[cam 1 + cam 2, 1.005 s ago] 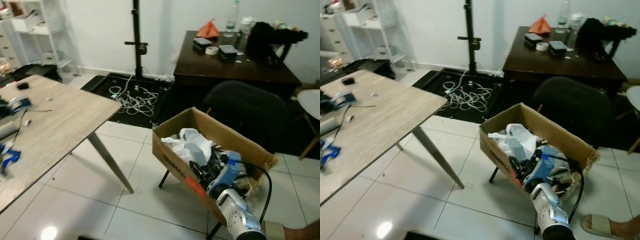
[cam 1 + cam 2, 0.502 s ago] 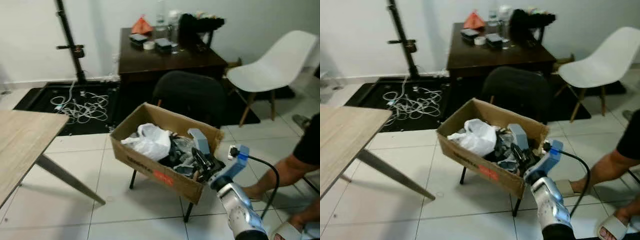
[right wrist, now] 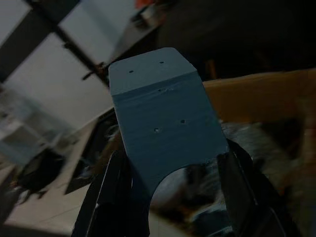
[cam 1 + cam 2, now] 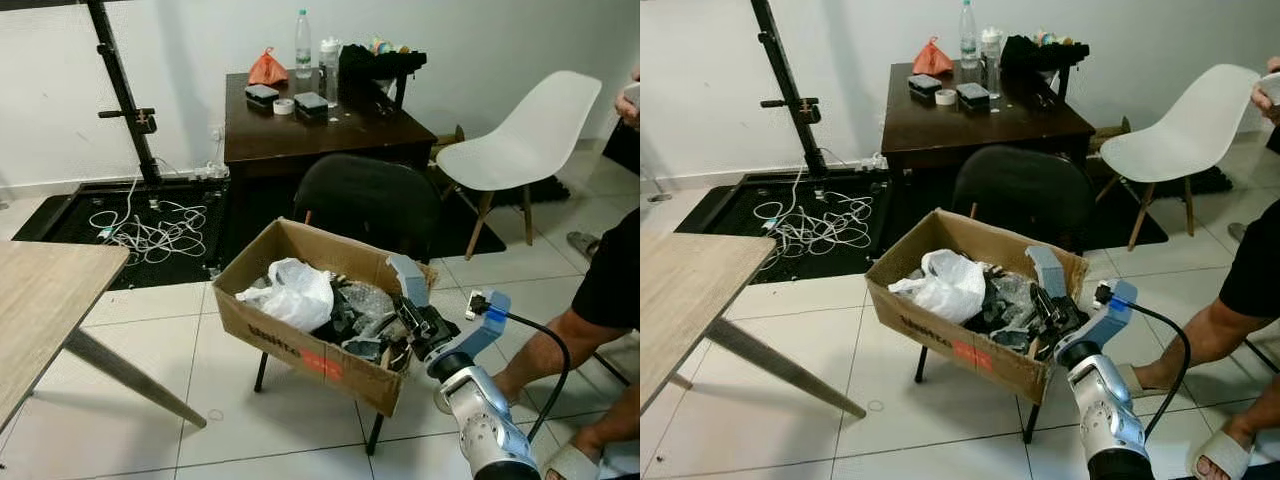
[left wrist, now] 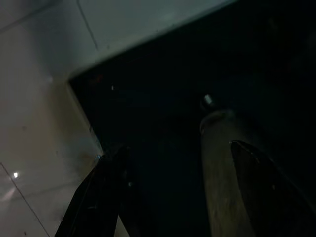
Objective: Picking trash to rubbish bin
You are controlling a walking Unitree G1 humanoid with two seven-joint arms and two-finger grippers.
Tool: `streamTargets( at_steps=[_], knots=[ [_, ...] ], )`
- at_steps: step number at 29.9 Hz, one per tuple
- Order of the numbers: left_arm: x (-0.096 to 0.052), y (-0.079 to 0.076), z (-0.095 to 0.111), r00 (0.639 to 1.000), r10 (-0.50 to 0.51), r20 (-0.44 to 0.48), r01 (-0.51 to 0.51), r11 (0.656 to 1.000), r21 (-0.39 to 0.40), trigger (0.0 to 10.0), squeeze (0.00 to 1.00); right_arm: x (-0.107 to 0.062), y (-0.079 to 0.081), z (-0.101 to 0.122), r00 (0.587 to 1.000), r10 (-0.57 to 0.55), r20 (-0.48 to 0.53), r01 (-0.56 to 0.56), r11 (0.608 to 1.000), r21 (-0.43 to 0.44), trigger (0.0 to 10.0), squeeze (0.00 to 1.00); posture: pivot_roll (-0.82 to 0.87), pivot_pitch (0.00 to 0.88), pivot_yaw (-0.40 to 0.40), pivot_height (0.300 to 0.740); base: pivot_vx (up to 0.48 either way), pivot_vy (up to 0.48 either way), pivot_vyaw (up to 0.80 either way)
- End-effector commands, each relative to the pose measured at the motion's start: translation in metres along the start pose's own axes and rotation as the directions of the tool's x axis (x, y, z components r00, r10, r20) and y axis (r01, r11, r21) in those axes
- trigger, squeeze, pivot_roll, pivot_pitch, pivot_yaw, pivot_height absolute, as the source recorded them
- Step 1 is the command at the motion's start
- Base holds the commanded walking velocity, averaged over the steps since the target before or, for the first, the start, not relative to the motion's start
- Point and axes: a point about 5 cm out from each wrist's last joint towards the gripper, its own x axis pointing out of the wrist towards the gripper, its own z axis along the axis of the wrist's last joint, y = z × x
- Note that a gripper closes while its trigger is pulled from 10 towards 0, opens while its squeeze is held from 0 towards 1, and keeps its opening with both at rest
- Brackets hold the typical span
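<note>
Left eye view: right gripper (image 4: 413,322) at the near corner of the cardboard box (image 4: 300,345), jaws clamped on a blue-grey block (image 4: 409,277).
Block stood upright above the box's rim, over the trash. Box sat raised on dark legs on the tiled floor (image 4: 150,420), holding a white plastic bag (image 4: 290,293) and dark crumpled wrappers (image 4: 365,310). Black chair (image 4: 365,200) stood just behind the box; dark desk (image 4: 310,125) further back carried a bottle (image 4: 302,42); white chair (image 4: 520,140) stood to the right. A person's leg (image 4: 560,335) was near the arm. Right eye view: same layout. Left wrist view: very dark; left gripper (image 5: 182,192) jaws apart over a dark surface, nothing between them. Right wrist view: block (image 3: 163,108) held between both black fingers (image 3: 116,197), box wall behind it.
</note>
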Motion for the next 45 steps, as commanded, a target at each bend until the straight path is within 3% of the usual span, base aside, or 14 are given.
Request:
streamTargets(
  at_steps=[1, 9, 19, 22, 26, 45],
  knots=[
    [0.0, 0.0, -0.004, 1.0, -0.004, -0.012, 0.004, 1.0, 0.01, 10.0, 0.0, 0.002, 0.004, -0.003, 1.0, 0.004, -0.016, -0.004, 1.0, -0.008, 10.0, 0.0, -0.27, 0.111, 0.09, 0.74, 0.349, 0.0, 0.0],
    [0.0, -0.002, -0.005, 1.0, -0.008, -0.012, 0.008, 1.0, 0.012, 10.0, 0.0, 0.002, 0.005, -0.004, 1.0, 0.01, -0.02, -0.01, 1.0, -0.007, 10.0, 0.0, -0.28, 0.114, 0.085, 0.74, 0.353, 0.0, -0.8],
    [0.0, -0.003, -0.007, 1.0, -0.002, -0.012, 0.002, 1.0, -0.011, 10.0, 0.0, 0.001, -0.004, -0.004, 0.998, -0.06, -0.023, 0.058, 0.996, -0.062, 10.0, 0.0, -0.27, 0.118, 0.081, 0.74, 0.0, 0.0, 0.0],
    [0.0, -0.003, -0.008, 1.0, -0.003, -0.018, 0.003, 1.0, -0.009, 10.0, 0.0, -0.002, -0.017, -0.003, 0.989, -0.147, -0.03, 0.143, 0.984, -0.11, 10.0, 0.0, -0.27, 0.123, 0.083, 0.74, 0.0, 0.0, 0.0],
    [-0.001, -0.003, -0.01, 1.0, -0.004, -0.023, 0.004, 1.0, -0.005, 10.0, 0.0, -0.004, -0.023, -0.005, 0.984, -0.171, -0.046, 0.165, 0.98, -0.114, 10.0, 0.0, -0.27, 0.134, 0.084, 0.74, 0.0, 0.0, 0.0],
    [-0.004, 0.004, -0.022, 0.999, 0.006, -0.049, -0.006, 1.0, 0.006, 10.0, 0.0, -0.006, -0.029, -0.014, 0.973, -0.215, -0.078, 0.201, 0.968, -0.153, 10.0, 0.0, -0.27, 0.144, 0.096, 0.74, 0.0, 0.0, 0.0]
  ],
)
